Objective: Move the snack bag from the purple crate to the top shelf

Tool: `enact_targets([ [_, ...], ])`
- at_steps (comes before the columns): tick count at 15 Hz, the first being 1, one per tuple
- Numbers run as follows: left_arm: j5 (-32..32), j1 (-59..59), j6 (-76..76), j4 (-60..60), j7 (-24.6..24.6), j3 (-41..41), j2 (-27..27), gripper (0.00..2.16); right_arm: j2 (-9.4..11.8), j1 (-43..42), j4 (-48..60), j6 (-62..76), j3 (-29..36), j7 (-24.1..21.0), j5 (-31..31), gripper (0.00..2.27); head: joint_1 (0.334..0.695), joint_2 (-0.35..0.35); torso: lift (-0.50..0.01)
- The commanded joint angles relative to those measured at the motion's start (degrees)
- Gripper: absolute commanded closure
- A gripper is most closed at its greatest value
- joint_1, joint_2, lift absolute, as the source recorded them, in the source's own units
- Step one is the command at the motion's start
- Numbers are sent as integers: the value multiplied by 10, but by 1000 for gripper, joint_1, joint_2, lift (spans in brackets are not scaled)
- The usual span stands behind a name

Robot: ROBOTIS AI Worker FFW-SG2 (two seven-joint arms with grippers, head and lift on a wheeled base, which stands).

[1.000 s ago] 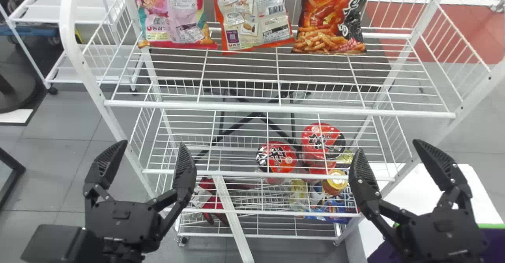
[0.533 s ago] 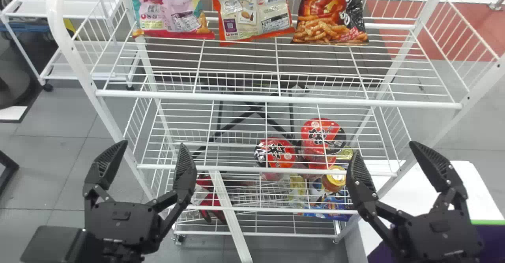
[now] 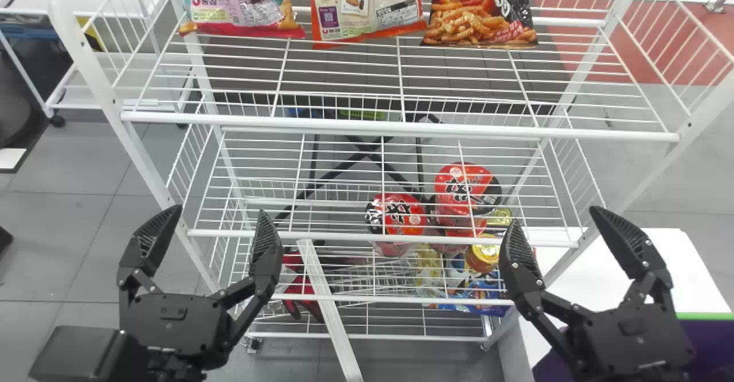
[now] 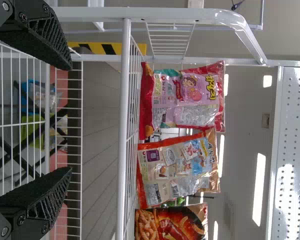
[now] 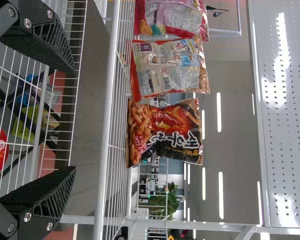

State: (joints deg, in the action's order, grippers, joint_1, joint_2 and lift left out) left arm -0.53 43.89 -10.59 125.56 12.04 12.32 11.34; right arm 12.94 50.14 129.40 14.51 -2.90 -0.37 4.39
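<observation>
Snack bags look light, crushable and slippery, so pinch a sealed edge; your left gripper and right gripper gape wide, empty.

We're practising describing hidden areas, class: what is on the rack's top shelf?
The shelf holds a pink bag, an orange-edged bag and a black-and-red bag. What lies directly beneath them is covered.

Between the left and right jaws, red-lidded cups and a yellow-lidded jar are seen; a white cart beyond the left, a white table behind the right.
</observation>
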Motion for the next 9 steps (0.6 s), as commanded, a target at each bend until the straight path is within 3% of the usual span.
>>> enact_targets([
  [1, 0, -1, -2, -2, 0, 1, 0, 103, 0, 0, 0, -1, 0, 0, 0, 137, 695, -52, -226],
  [9, 2, -3, -2, -4, 3, 2, -1, 103, -2, -1, -1, 1, 3, 0, 0, 137, 695, -58, -258],
])
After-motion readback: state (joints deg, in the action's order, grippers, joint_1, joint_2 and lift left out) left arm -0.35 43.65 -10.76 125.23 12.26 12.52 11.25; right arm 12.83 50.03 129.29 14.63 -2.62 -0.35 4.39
